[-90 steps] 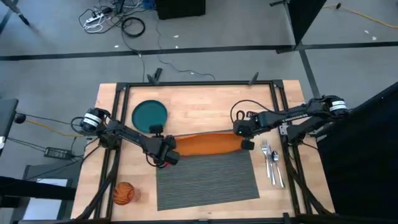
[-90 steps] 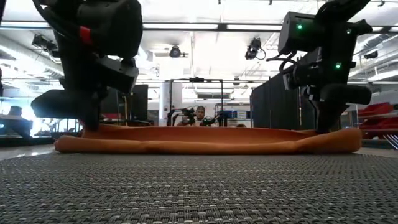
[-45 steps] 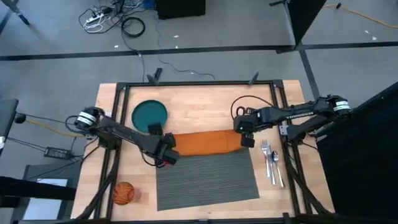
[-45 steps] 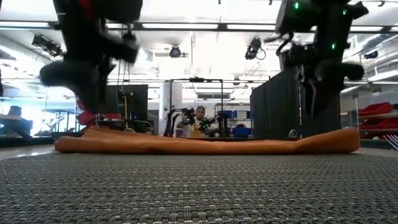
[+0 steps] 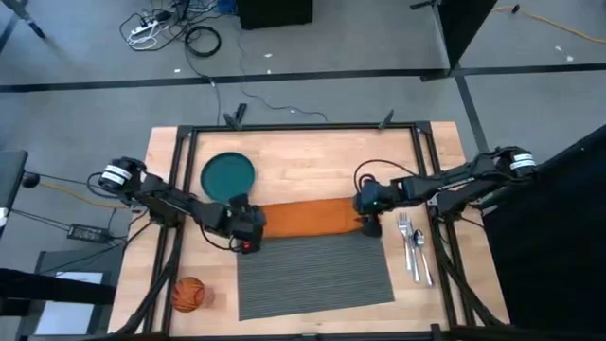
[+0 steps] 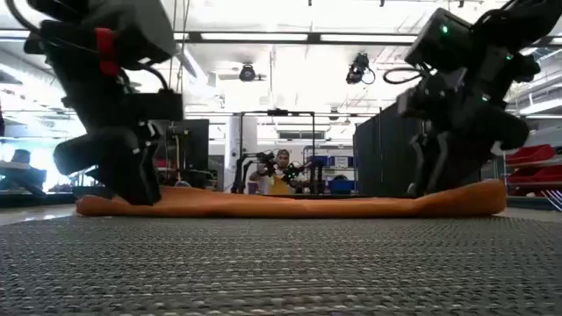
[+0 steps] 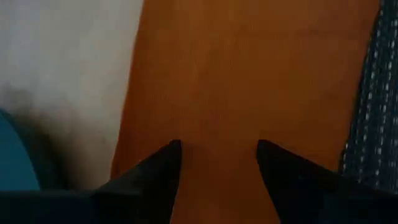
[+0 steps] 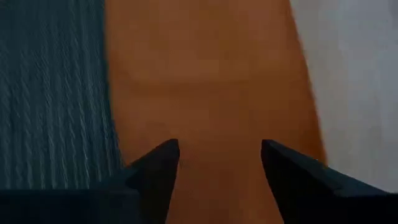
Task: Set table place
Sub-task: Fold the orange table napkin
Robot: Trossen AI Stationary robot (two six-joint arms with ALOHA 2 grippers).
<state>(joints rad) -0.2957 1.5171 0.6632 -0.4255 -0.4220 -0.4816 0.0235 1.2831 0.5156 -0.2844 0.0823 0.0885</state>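
On table (image 5: 294,156) — left gripper (image 5: 248,230) & right gripper (image 5: 367,210), fingers spread wide, hold nothing over napkin (image 5: 308,218) ends.

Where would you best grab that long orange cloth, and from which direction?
Probably at its two short ends, from above: the napkin lies flat in a long strip on the table, with the left gripper and right gripper open over those ends.

**Napkin about unchanged; both grippers lowered at its ends**

Compared with a second ago, we see the orange napkin (image 5: 308,219) about the same size, its ends roughly where they were. The left gripper (image 5: 248,225) has retreated slightly leftward; the right gripper (image 5: 365,210) has shifted left. Both have dropped lower, fingers (image 7: 163,167) parted over the cloth.
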